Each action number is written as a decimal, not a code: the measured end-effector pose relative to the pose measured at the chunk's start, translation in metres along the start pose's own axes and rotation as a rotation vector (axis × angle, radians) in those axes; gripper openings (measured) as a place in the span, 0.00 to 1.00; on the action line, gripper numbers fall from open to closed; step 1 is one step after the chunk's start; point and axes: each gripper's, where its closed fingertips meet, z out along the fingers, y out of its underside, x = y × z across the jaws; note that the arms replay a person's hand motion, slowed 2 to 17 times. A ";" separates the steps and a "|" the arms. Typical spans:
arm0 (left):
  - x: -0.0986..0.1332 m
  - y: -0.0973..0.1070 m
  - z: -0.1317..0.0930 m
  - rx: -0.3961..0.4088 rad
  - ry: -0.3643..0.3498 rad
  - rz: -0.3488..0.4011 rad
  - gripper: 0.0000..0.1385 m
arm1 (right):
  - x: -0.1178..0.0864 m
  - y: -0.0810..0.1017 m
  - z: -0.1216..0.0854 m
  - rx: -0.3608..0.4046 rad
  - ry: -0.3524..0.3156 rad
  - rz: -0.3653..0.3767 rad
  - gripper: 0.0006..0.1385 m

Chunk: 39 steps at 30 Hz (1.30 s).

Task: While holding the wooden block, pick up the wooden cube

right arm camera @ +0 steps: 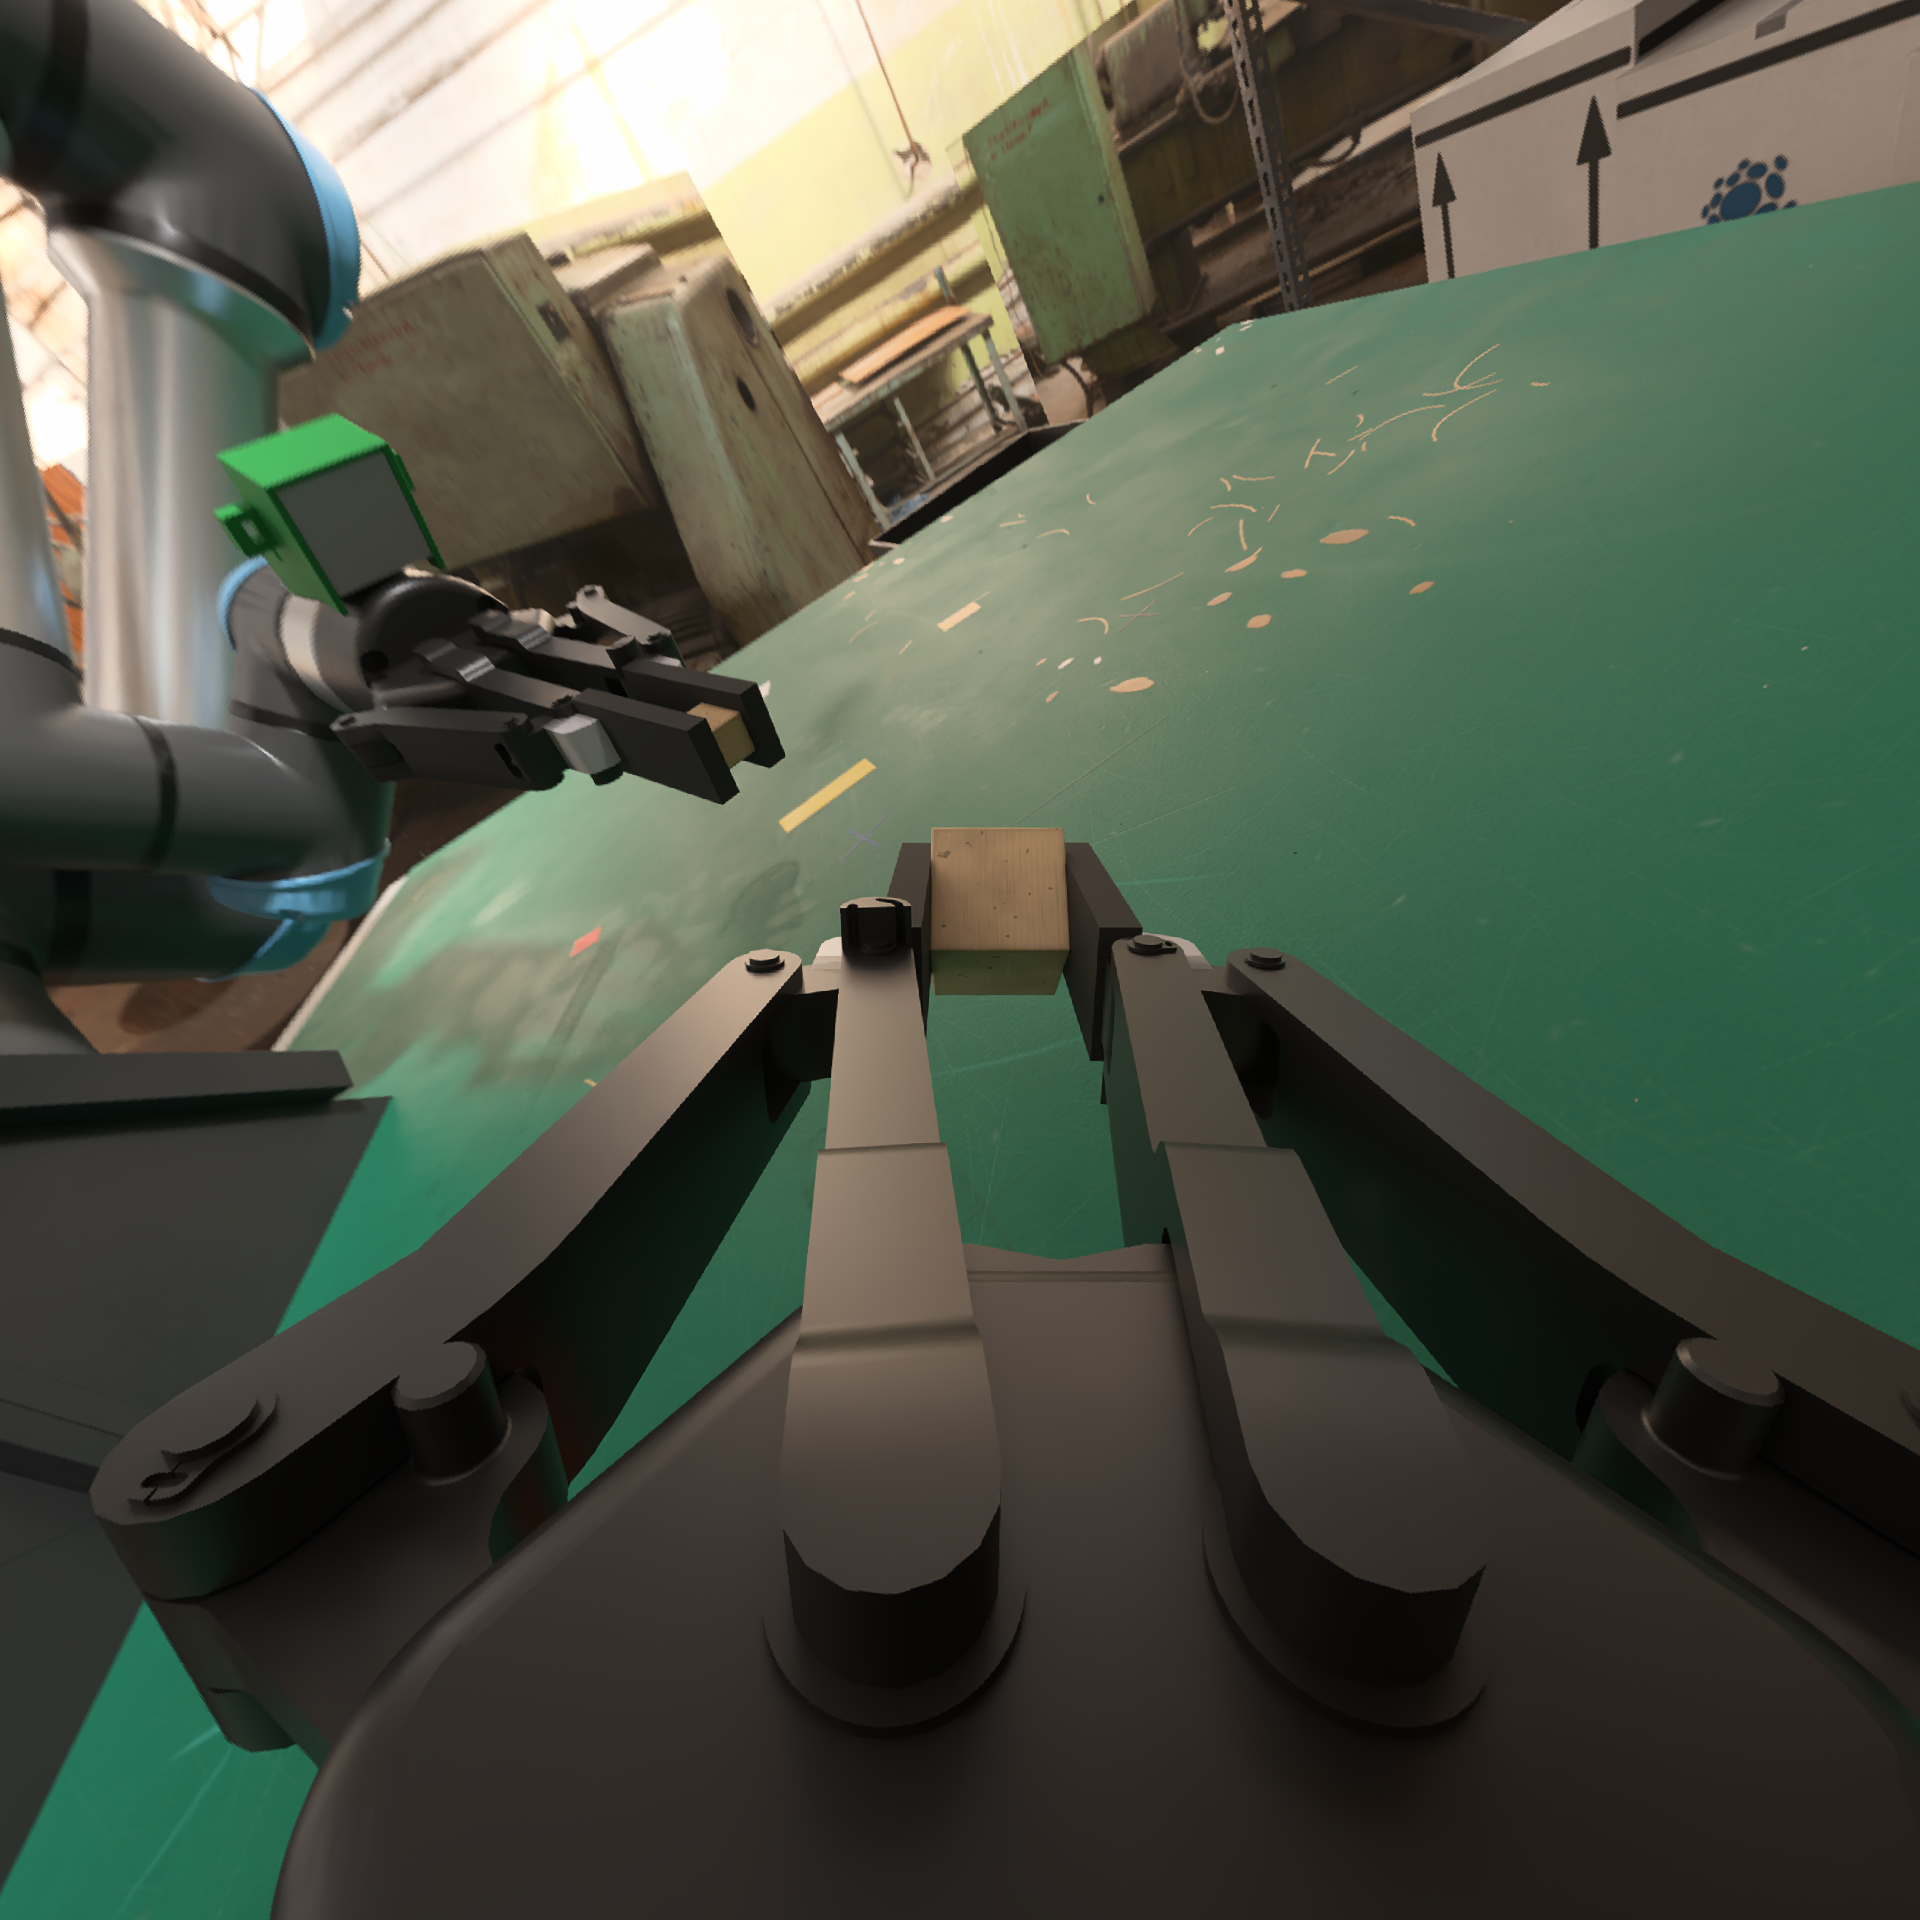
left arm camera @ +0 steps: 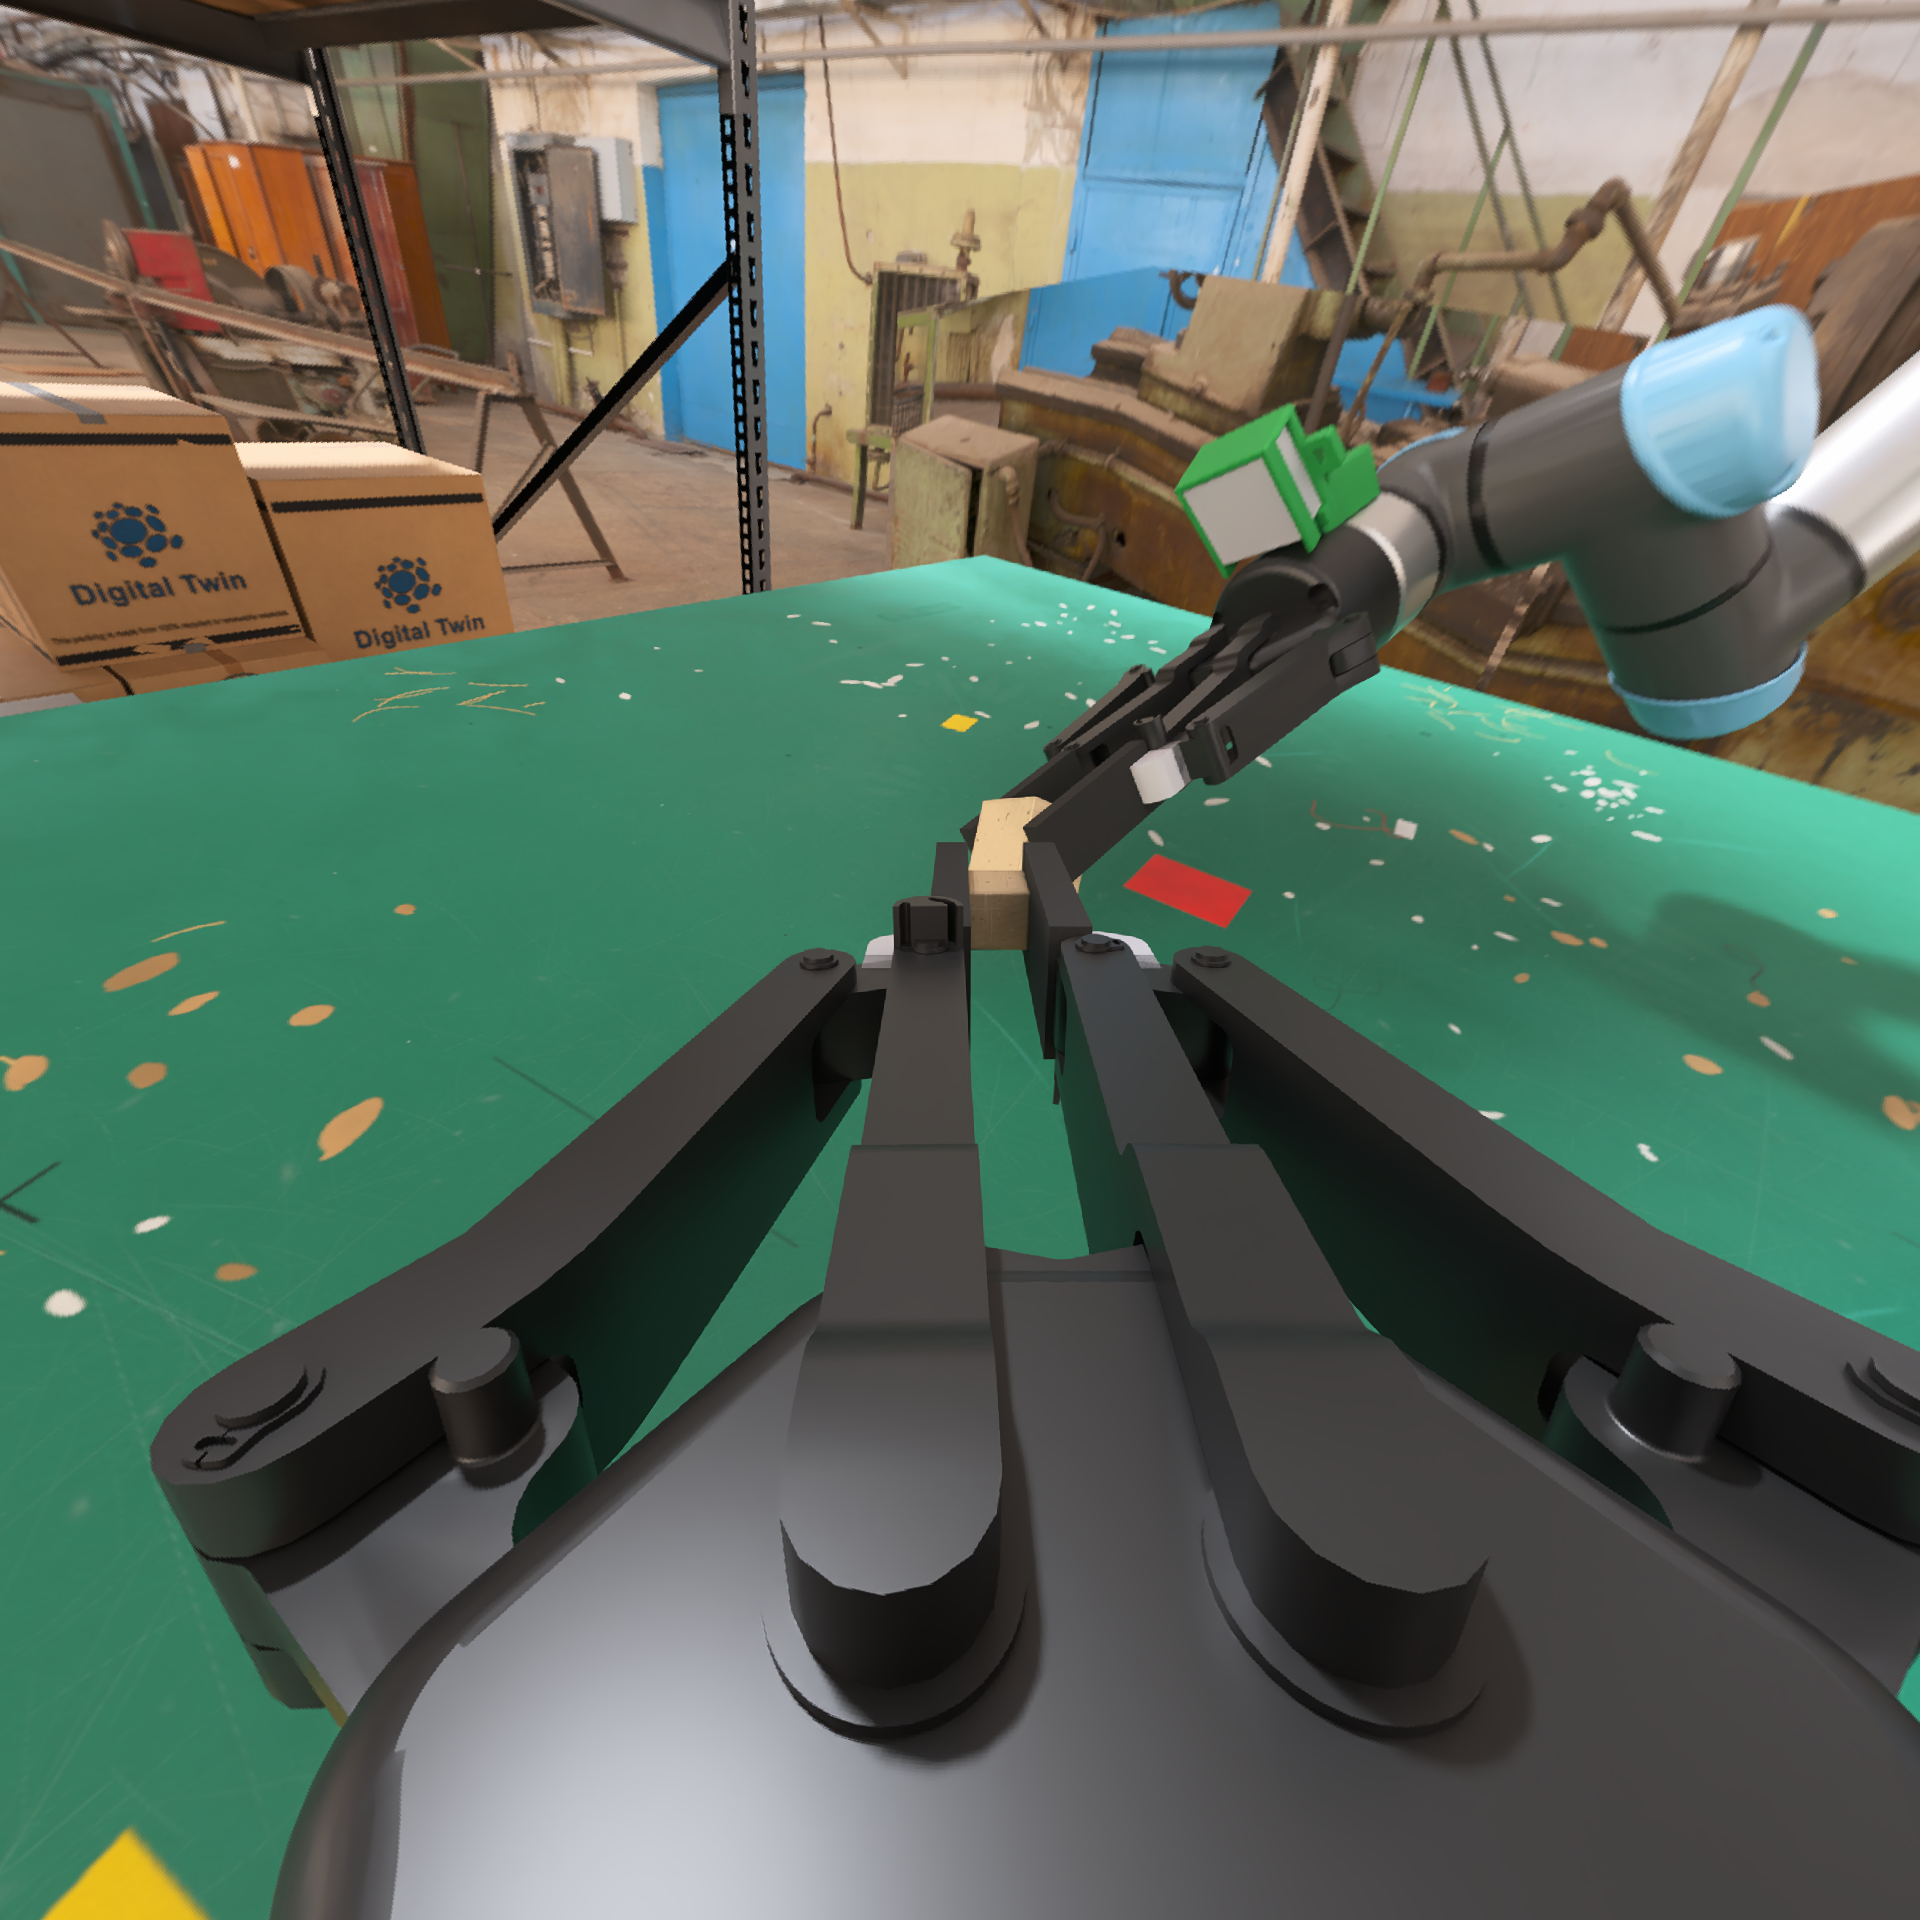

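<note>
My left gripper (left arm camera: 997, 873) is shut on a narrow wooden block (left arm camera: 1000, 909) and holds it over the green table (left arm camera: 520, 935). My right gripper (right arm camera: 997, 883) is shut on a pale wooden cube (right arm camera: 1000, 894); the cube's underside shows, clear of the table (right arm camera: 1455, 831). In the left wrist view the right gripper (left arm camera: 1006, 831) reaches in from the right, and its cube (left arm camera: 1010, 819) shows just beyond my block. In the right wrist view the left gripper (right arm camera: 743, 732) hovers at the left with the block (right arm camera: 730, 727) between its fingers.
Two cardboard boxes (left arm camera: 135, 540) and a black shelf post (left arm camera: 743, 312) stand beyond the table's far left edge. A red patch (left arm camera: 1188, 888) and a yellow patch (left arm camera: 958, 721) lie flat on the table. The left arm's base (right arm camera: 156, 1195) stands at the table edge.
</note>
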 end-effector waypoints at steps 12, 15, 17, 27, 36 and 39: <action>0.007 -0.011 -0.004 0.090 0.095 -0.103 0.10 | -0.006 -0.011 -0.012 0.111 -0.082 0.088 0.23; 0.008 -0.013 -0.004 0.107 0.113 -0.121 0.10 | -0.007 -0.013 -0.014 0.133 -0.098 0.103 0.23; 0.009 -0.014 -0.004 0.119 0.126 -0.131 0.10 | -0.008 -0.013 -0.015 0.143 -0.105 0.112 0.23; 0.013 -0.017 -0.004 0.165 0.185 -0.183 0.10 | -0.011 -0.014 -0.015 0.161 -0.115 0.118 0.23; 0.015 -0.017 -0.002 0.184 0.223 -0.216 0.10 | -0.013 -0.014 -0.015 0.163 -0.116 0.115 0.23; 0.015 -0.017 -0.002 0.189 0.232 -0.223 0.10 | -0.013 -0.014 -0.014 0.164 -0.117 0.114 0.23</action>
